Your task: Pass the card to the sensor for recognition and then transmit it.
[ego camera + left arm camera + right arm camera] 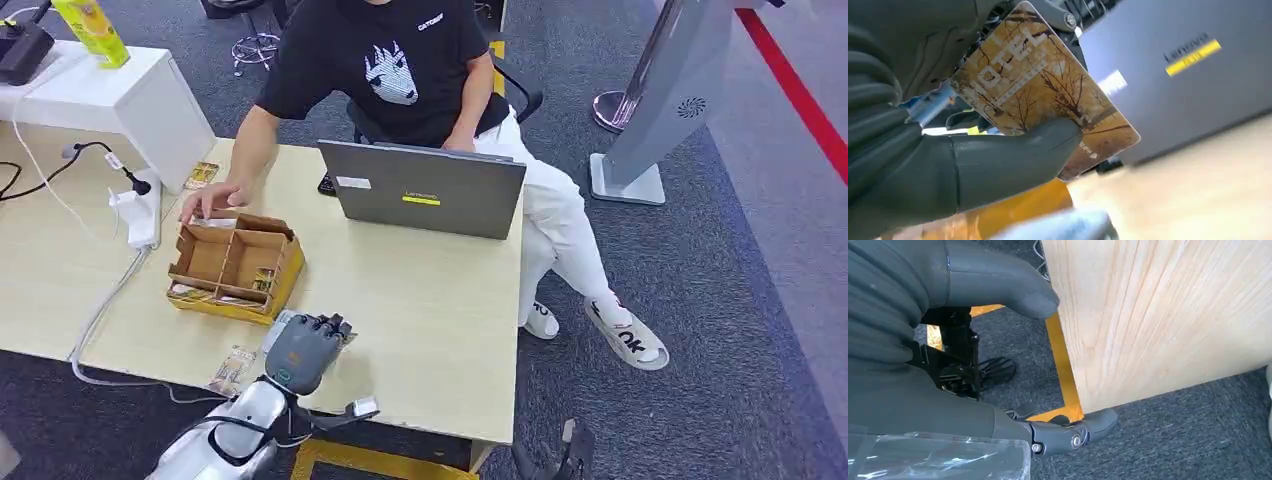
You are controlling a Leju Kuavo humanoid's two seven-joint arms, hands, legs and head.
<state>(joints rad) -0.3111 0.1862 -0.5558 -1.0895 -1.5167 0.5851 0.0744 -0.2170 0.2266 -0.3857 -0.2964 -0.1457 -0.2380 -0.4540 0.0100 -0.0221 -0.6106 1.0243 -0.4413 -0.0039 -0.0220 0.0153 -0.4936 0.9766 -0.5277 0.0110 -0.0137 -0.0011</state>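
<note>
Left hand point(303, 352) at lower centre of head view, above table point(430, 310), fingers clamped on hotel card point(1048, 95), just below cardboard box point(236, 265). Right hand point(948, 330) beside table edge, fingers apart, probably holding nothing.

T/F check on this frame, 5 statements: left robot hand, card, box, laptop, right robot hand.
1. The left robot hand holds a card. True: the thumb presses on its printed face in the left wrist view.
2. The cardboard box is one open space with no dividers. False: dividers split it into compartments.
3. The laptop is open, its lid's back toward the robot. True.
4. The person's hand rests on the laptop lid. False: it is at the box's far edge.
5. The right robot hand holds a card. False: its fingers are apart and hold nothing, beside the table edge, above the carpet.
</note>
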